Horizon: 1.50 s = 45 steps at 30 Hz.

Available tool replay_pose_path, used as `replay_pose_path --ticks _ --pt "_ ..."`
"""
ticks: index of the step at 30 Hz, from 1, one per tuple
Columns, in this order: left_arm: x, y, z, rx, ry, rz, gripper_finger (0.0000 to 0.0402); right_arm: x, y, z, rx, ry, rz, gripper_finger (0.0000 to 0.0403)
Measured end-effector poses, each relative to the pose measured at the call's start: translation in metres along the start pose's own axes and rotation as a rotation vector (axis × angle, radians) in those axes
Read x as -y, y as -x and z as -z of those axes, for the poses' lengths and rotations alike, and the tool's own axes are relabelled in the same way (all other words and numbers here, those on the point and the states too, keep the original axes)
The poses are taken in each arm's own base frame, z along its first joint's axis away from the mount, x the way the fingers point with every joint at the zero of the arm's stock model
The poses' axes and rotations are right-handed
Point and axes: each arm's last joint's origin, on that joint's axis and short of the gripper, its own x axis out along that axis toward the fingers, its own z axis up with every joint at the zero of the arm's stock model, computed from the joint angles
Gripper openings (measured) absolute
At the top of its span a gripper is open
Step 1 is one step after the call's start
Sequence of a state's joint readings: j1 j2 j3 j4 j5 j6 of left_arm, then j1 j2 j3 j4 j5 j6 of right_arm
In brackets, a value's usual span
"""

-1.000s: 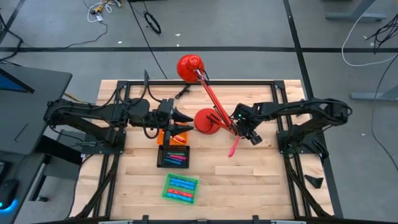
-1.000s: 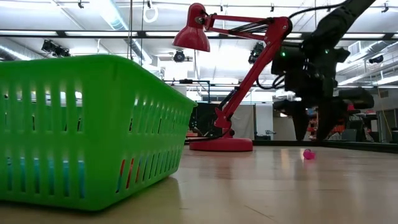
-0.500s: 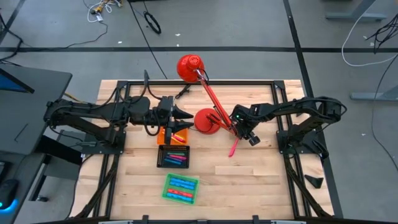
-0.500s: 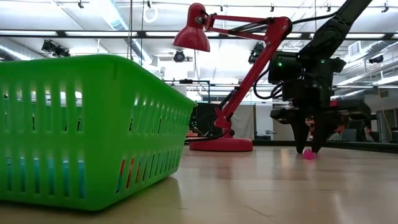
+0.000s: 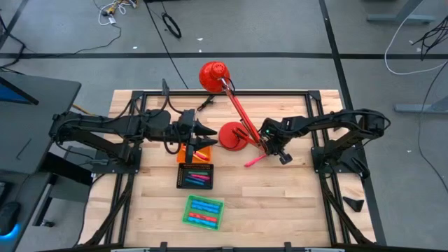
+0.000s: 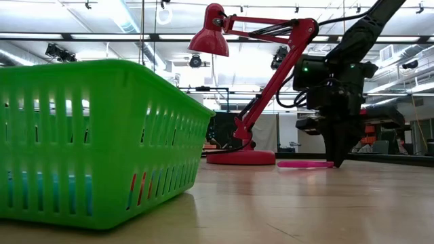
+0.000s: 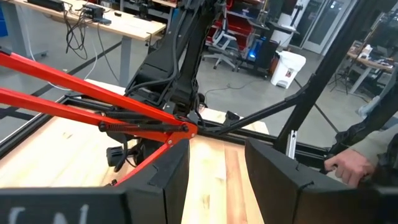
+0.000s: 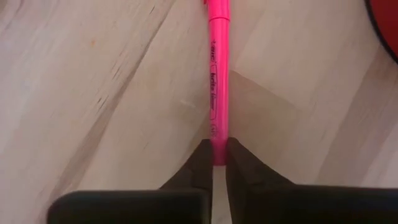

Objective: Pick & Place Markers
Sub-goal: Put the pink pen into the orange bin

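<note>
A pink marker [image 5: 255, 160] lies on the wooden table right of the red lamp's base [image 5: 232, 136]. My right gripper [image 5: 269, 155] stands over the marker's right end and is shut on it. My left gripper [image 5: 208, 137] hovers above the orange tray [image 5: 186, 152] with its fingers apart and nothing between them. More markers lie in the black tray [image 5: 196, 176] and in the green tray [image 5: 204, 212]. My right gripper pinches the pink marker's end [image 8: 217, 148] between its two fingertips. The fingers come steeply from above, pointing down. The marker [image 6: 305, 163] stretches level from the fingers toward the table's left and near side, low on the tabletop.
The red lamp's arm [image 5: 238, 112] slants over the table's far middle, close to my right gripper; its head [image 5: 213, 74] is at the far edge. The green tray [image 6: 95, 142] fills the low view's left. A person's hand [image 7: 348, 167] shows beyond the table.
My right gripper has sunk to the table and shut on the pink marker's end. The marker has swung about: its free end, which pointed toward the near edge, now points toward the table's left.
</note>
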<state>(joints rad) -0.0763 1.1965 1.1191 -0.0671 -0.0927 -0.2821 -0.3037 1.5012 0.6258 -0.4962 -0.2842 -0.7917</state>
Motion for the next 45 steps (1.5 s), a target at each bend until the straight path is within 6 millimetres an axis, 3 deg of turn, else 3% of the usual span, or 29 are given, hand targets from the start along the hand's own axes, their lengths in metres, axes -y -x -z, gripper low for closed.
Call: replay_pose_path --ticks 16,24,35,45 --pt "-0.007 -0.001 -0.002 0.008 -0.003 -0.021 0.0163 -0.034 0.062 0.012 -0.166 -0.314 0.011 0.0006" --pt "-0.008 -0.001 -0.002 0.009 -0.026 -0.021 0.0163 -0.033 0.119 -0.008 -0.25 -0.483 0.088 0.0006" --pt "-0.008 -0.001 -0.003 0.01 -0.028 -0.025 0.0163 -0.037 0.206 -0.034 -0.196 -0.74 0.272 0.0003" --pt "-0.008 -0.001 -0.003 0.01 -0.028 -0.025 0.0163 -0.045 0.269 -0.051 0.036 -0.867 0.393 0.0003"
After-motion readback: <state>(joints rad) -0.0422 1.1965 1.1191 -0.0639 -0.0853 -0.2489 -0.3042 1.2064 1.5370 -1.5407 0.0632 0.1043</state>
